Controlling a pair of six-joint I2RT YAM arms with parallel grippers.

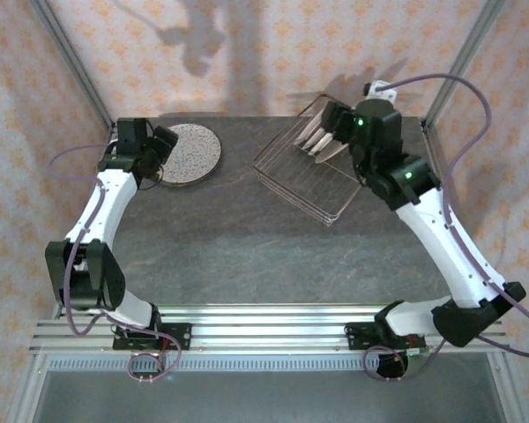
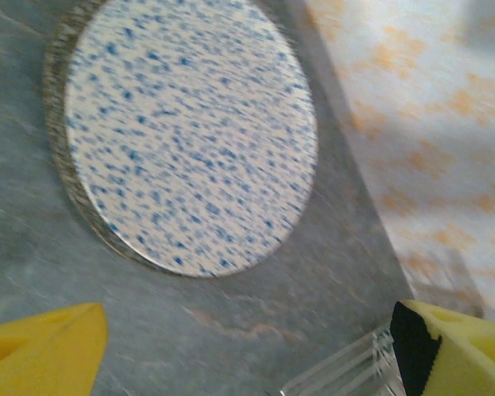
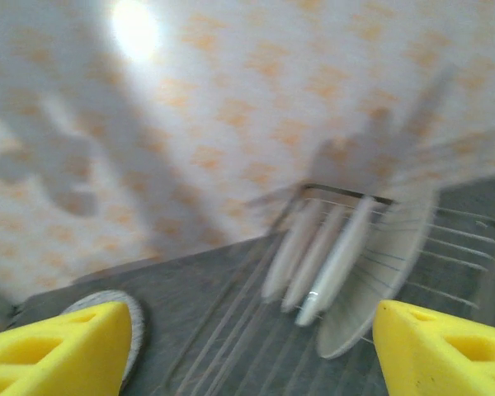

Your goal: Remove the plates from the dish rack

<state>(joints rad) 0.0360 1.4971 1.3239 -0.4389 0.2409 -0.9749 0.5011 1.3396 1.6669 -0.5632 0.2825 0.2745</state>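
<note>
A speckled plate (image 1: 190,152) lies flat on the dark table at the back left, apart from the dish rack (image 1: 293,179). My left gripper (image 1: 159,155) hovers at that plate's left edge. In the left wrist view the speckled plate (image 2: 190,132) sits ahead of the left gripper (image 2: 247,355), whose jaws stand open over bare table. Several plates (image 1: 322,141) stand on edge in the back of the dish rack. My right gripper (image 1: 331,119) hangs high above them. Blurred in the right wrist view, the standing plates (image 3: 330,256) lie beyond the open, empty right gripper (image 3: 252,355).
The rack's wire floor (image 3: 231,346) has no plates in its near part. Patterned curtain walls close in the back and sides. The table's back edge runs just behind the rack. The speckled plate's rim (image 3: 136,330) peeks past my right gripper's left finger.
</note>
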